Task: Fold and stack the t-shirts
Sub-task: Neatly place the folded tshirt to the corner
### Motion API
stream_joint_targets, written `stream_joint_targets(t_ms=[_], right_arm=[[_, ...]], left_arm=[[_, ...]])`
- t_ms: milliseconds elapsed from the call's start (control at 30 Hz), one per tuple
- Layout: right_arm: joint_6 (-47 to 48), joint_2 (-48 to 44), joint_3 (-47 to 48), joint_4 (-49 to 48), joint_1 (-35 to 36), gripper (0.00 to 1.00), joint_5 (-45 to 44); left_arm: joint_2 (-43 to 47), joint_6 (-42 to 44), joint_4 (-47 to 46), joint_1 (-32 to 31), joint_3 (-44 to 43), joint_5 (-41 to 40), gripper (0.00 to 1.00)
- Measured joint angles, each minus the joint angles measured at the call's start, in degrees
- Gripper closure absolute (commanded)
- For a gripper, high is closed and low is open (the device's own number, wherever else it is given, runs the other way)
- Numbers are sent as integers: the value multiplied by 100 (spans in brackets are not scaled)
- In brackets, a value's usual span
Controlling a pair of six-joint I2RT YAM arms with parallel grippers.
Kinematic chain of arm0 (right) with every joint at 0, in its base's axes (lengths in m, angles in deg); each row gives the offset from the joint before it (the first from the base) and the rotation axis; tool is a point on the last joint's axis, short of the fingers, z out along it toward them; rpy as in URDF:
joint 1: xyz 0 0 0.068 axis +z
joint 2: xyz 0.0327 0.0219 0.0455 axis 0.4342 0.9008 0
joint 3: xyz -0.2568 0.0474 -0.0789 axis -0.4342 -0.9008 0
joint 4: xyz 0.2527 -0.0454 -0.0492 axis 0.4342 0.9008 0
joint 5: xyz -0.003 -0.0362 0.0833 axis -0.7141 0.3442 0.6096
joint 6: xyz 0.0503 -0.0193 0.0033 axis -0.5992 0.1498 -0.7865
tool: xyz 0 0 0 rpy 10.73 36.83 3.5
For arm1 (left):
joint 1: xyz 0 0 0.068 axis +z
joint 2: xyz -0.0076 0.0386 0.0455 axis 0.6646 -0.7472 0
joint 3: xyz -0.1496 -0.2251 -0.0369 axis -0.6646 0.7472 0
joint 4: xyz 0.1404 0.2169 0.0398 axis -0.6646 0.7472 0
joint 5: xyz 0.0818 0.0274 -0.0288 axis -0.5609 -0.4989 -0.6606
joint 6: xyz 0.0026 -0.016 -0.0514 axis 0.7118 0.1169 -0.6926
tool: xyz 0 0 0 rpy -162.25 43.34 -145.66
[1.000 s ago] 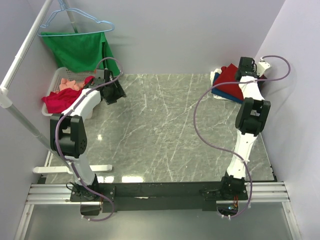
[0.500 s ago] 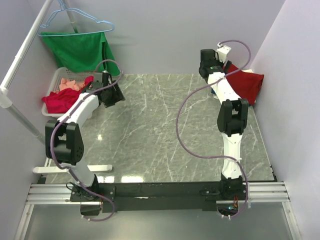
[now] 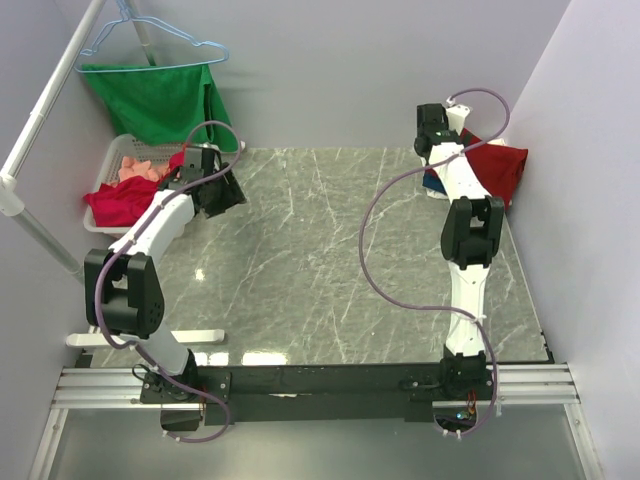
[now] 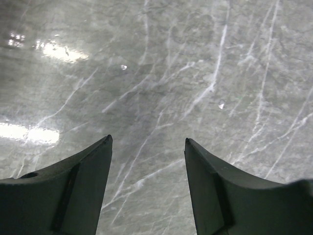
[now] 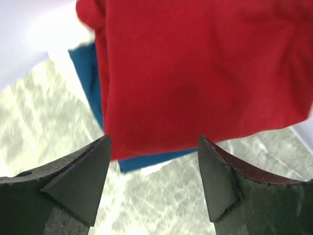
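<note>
A folded deep-red t-shirt (image 3: 495, 165) lies on top of a dark blue one (image 3: 432, 182) at the back right corner of the table. In the right wrist view the red shirt (image 5: 195, 68) covers the blue one (image 5: 88, 78), with a white edge under it. My right gripper (image 3: 432, 130) is open and empty (image 5: 154, 137), just left of this stack, above the marble. A crimson shirt (image 3: 115, 200) and a salmon-pink one (image 3: 135, 167) lie in the basket at the left. My left gripper (image 3: 228, 190) is open and empty (image 4: 148, 140) over bare marble beside the basket.
A white basket (image 3: 100, 180) stands at the table's back left edge. A green garment (image 3: 155, 100) hangs on a light-blue wire hanger (image 3: 150, 35) from a white rail above it. Walls close in behind and on the right.
My right gripper has come off the stack and now sits to its left; the red shirt has ended up spread further right. My left gripper has shifted slightly.
</note>
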Motion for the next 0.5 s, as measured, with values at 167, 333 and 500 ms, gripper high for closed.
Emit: stream_joint_targets(t_ms=[167, 333, 500], right_arm=[[-166, 24, 109, 389, -168, 25, 809], [-326, 201, 494, 710, -275, 28, 1180], [-428, 507, 1040, 909, -295, 29, 1434]], left_arm=[[70, -66, -44, 0, 229, -160, 34], [114, -133, -131, 0, 474, -164, 34], [114, -133, -151, 0, 533, -164, 34]])
